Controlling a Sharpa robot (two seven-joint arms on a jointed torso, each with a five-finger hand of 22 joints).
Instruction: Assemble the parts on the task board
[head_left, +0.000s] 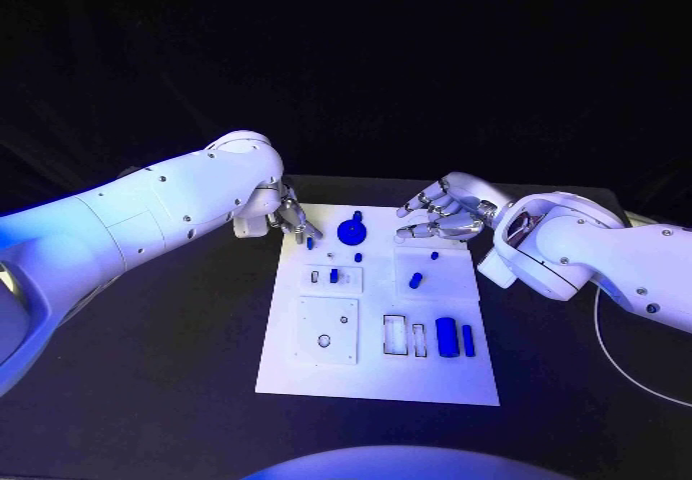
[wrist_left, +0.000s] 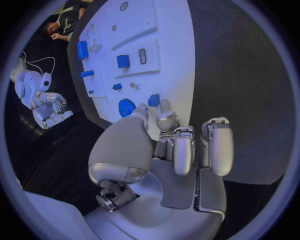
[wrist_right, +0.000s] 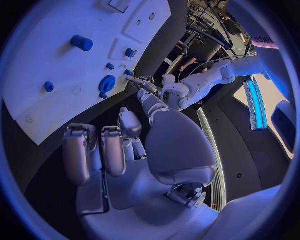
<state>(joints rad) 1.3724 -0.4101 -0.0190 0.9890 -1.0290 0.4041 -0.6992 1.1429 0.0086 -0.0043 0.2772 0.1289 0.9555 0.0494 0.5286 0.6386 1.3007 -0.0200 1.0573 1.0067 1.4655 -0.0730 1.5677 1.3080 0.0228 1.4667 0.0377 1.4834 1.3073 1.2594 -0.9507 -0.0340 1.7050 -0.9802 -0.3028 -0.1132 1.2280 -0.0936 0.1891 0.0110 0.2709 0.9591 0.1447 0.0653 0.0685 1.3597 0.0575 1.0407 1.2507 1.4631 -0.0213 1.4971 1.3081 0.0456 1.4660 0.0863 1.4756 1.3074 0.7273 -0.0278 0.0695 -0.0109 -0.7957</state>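
My left hand (head_left: 289, 218) sits at the white rectangular task board's (head_left: 368, 385) ten o'clock corner, fingertips just beside a small blue peg (head_left: 310, 242); whether it pinches it I cannot tell. At twelve o'clock on the board lies a round blue gear (head_left: 351, 231). My right hand (head_left: 444, 211) hovers at two o'clock, fingers curled, holding nothing. Dark blue blocks (head_left: 447, 337) stand at five o'clock.

Looks like a robotics lab: matte black table (head_left: 173, 400) under dark surroundings, white plastic task board (head_left: 378, 375) with small blue parts (head_left: 447, 336), cabling and metal rig frames (wrist_right: 209, 22) off to the side.
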